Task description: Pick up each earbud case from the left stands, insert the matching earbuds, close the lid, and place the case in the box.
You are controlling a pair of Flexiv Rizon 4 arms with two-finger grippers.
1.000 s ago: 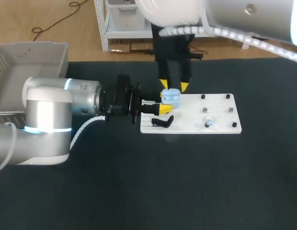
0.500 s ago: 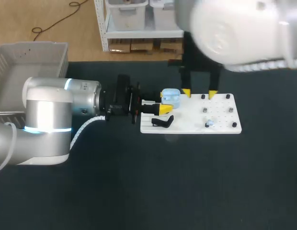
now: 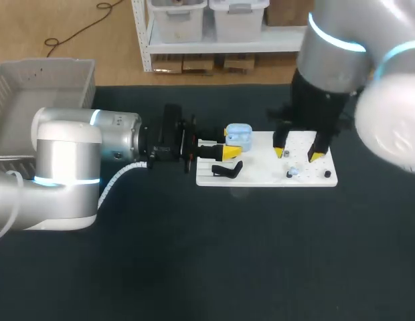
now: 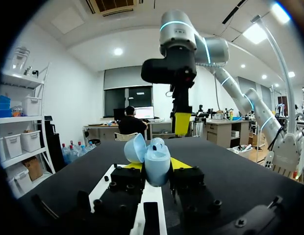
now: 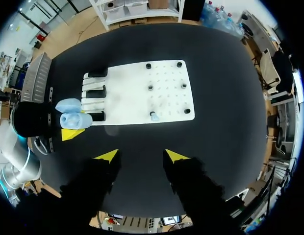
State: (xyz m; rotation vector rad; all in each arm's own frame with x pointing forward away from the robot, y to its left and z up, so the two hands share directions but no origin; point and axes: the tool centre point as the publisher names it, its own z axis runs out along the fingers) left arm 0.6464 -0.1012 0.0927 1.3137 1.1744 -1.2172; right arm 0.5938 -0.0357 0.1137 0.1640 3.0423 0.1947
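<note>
Pale-blue plastic earbud case (image 3: pixel 239 136), lid open, clamped in the left pincer (image 3: pixel 232 142) at the left end of the white pegboard (image 3: pixel 261 164).
The right pincer (image 3: pixel 298 154) hangs released above the small pale earbud (image 3: pixel 292 172) among black pegs (image 3: pixel 327 174); its tips could strike a peg or flick the bud onto the dark surface (image 3: pixel 261 254).

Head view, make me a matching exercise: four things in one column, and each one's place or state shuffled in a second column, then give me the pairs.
Column one:
1 earbud case
2 right end effector
3 grey box
4 white board

Column two:
A at the far left, towards the rear
B open, over the board's right part
C lying flat on the table
D lid up, gripped by the left end effector

Pairs: 1-D, 2-B, 3-A, 4-C
</note>
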